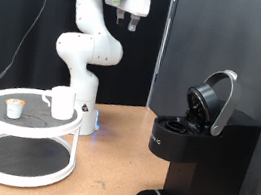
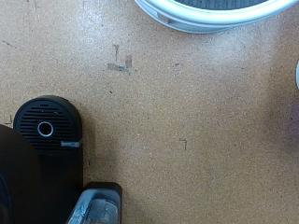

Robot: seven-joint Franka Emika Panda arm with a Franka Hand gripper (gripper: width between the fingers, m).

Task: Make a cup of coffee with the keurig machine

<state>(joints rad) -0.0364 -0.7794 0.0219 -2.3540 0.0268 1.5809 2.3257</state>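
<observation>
On the brown tabletop [image 1: 112,145] we see the keurig machine [image 1: 199,160] at four o'clock (lid up), the cup [image 1: 61,102] at nine, and the gripper [image 1: 132,17] high at twelve, its fingers parted.

Your arm [image 1: 88,39] stands upright from its base at the exterior view's left, white segments stacked and bent, reaching to the exterior view's top. Your gripper [image 1: 131,19] hangs high there, pointing downward, fingers empty. They're parted. The wrist view shows no fingers.
</observation>
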